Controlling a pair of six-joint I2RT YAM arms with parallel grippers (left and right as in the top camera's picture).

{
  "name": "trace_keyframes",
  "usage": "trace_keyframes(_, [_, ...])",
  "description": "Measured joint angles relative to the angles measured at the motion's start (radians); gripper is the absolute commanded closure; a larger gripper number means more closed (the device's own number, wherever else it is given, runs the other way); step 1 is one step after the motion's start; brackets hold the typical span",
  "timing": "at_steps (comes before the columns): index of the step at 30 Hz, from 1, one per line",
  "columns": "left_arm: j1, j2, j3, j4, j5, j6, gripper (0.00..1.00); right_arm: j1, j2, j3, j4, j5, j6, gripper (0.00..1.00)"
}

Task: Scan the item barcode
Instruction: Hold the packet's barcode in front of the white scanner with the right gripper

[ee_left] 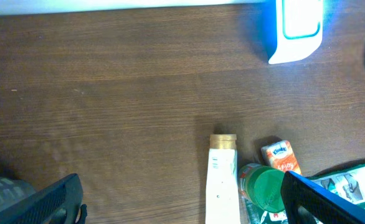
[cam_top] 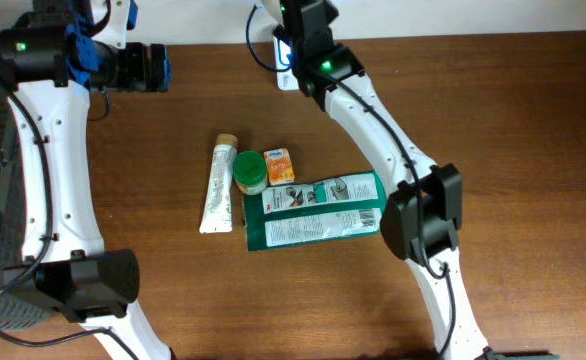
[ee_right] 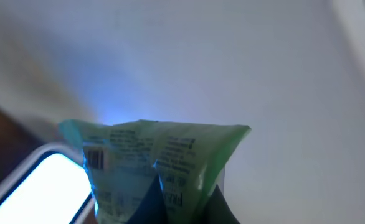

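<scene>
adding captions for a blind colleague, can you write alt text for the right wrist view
A green packet, pinched from below by the right gripper, is held up with its barcode beside a glowing white scanner at lower left. A blurred pale wall fills the background.

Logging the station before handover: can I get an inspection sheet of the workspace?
Surface: wooden table, no spills seen.
Job's things: green packet, its barcode showing, held beside the lit scanner.
Clutter: white tube, green-lidded jar, orange pack, large green pouch, clustered mid-table.
Grippers: left tool open, empty; right tool shut on the green packet.
Cables: dark lead beside the scanner.
Surroundings: white wall behind the table.
</scene>
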State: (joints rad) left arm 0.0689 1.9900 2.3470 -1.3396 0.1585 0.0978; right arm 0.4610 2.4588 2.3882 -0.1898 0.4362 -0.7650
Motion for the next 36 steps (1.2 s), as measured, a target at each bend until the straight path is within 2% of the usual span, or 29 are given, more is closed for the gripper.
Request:
trace_keyframes(5, [0.000,0.000,0.000,0.000,0.000,0.000,0.01,-0.001,0.091,0.000,0.160,0.008,-0.180,0.96])
trace_keyframes(14, [0.000,0.000,0.000,0.000,0.000,0.000,0.01,-0.013,0.187,-0.001,0.323,0.009,-0.247,0.96])
trace_keyframes(30, [0.000,0.000,0.000,-0.001,0.000,0.000,0.01,-0.021,0.188,-0.018,0.353,0.047,-0.322,0.96])
trace_keyframes(34, [0.000,0.000,0.000,-0.001,0.000,0.000,0.01,-0.021,0.184,-0.019,0.331,0.051,-0.277,0.96])
trace_keyframes(36, [0.000,0.000,0.000,-0.001,0.000,0.000,0.01,-0.021,0.164,-0.023,0.268,0.053,-0.233,0.96])
